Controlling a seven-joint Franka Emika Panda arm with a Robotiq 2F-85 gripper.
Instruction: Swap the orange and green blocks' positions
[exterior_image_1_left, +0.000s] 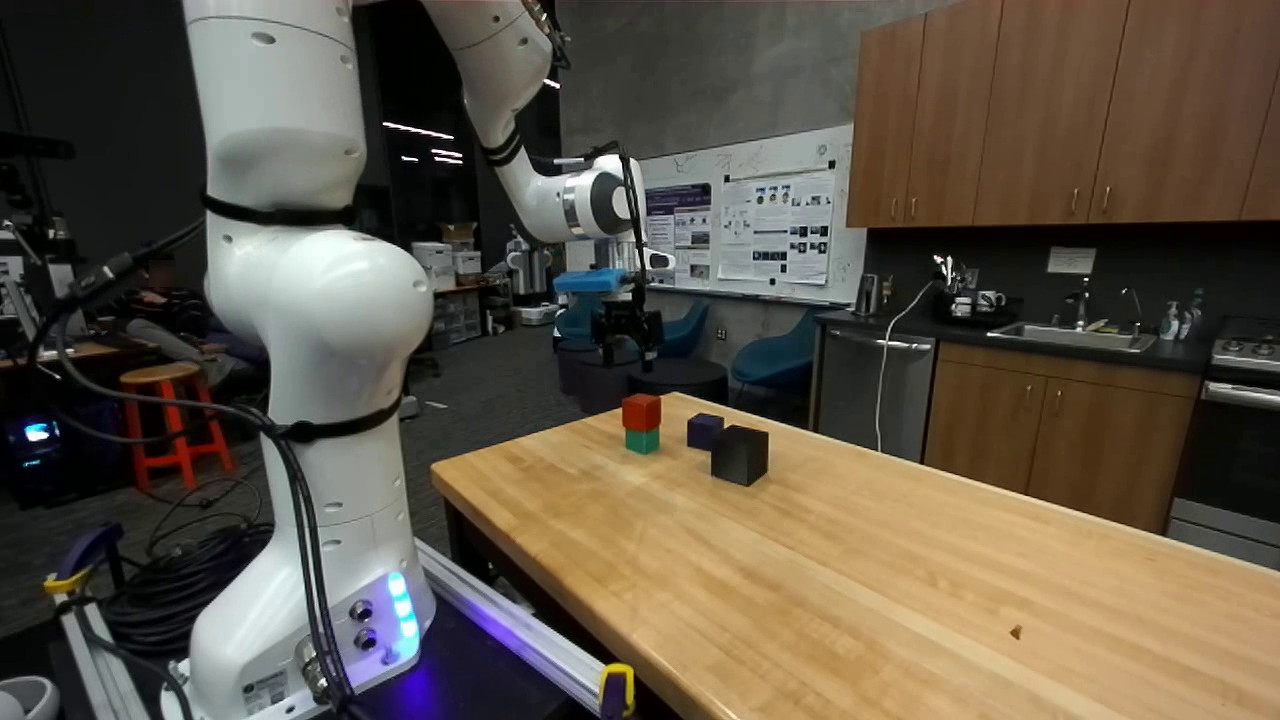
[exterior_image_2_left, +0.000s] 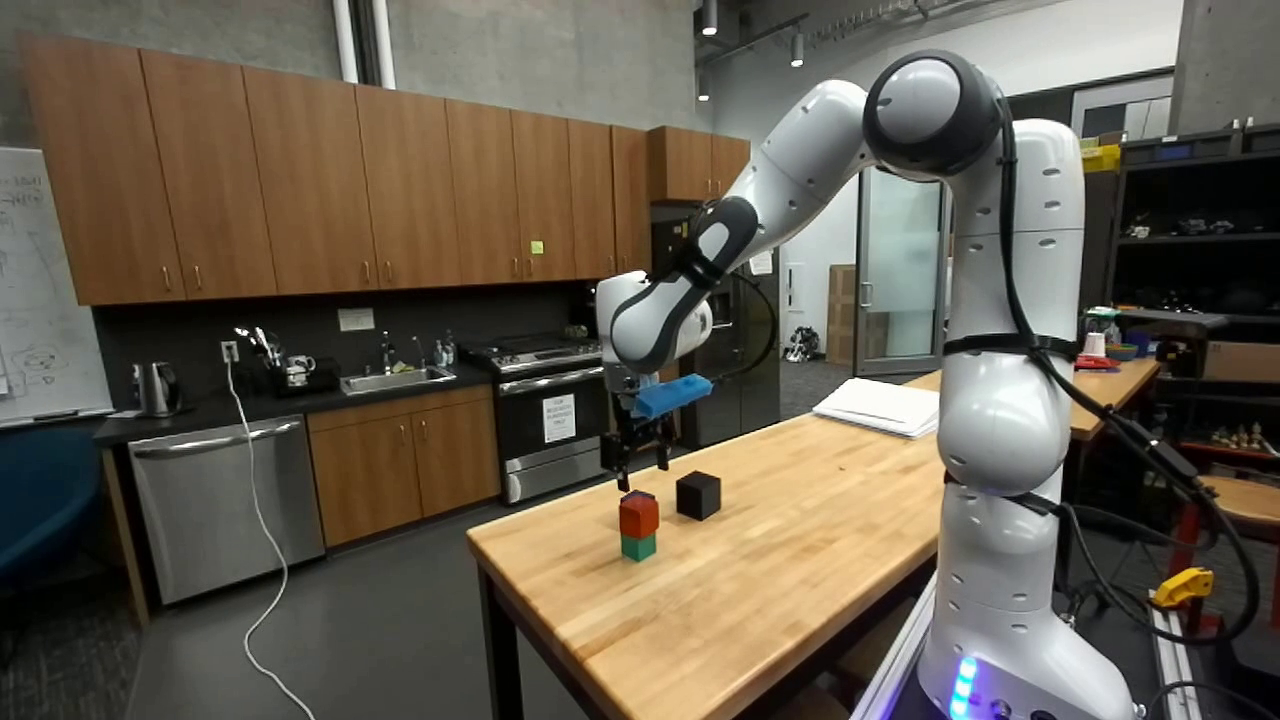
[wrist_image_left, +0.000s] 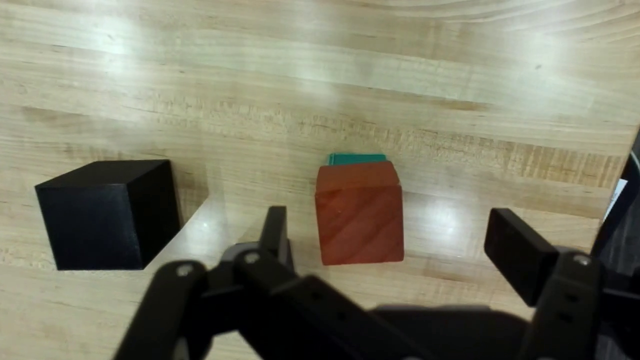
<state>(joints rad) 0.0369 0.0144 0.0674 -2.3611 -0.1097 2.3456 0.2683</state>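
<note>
The orange block, a red-orange cube (exterior_image_1_left: 641, 412), sits on top of the smaller-looking green block (exterior_image_1_left: 642, 441) on the wooden table. The stack also shows in an exterior view, orange (exterior_image_2_left: 638, 517) over green (exterior_image_2_left: 638, 547). In the wrist view the orange block (wrist_image_left: 360, 220) hides most of the green block (wrist_image_left: 357, 158), leaving a thin strip. My gripper (exterior_image_1_left: 628, 362) is open and empty above the blocks. It also shows in an exterior view (exterior_image_2_left: 643, 476). In the wrist view the orange block appears between the open fingers (wrist_image_left: 388, 220), closer to the left finger, without visible contact.
A larger black cube (exterior_image_1_left: 740, 456) and a dark blue block (exterior_image_1_left: 705, 431) stand near the stack. The black cube also shows in the wrist view (wrist_image_left: 92, 225). The table edge (wrist_image_left: 612, 200) lies right of the stack there. White papers (exterior_image_2_left: 880, 405) lie farther along the table.
</note>
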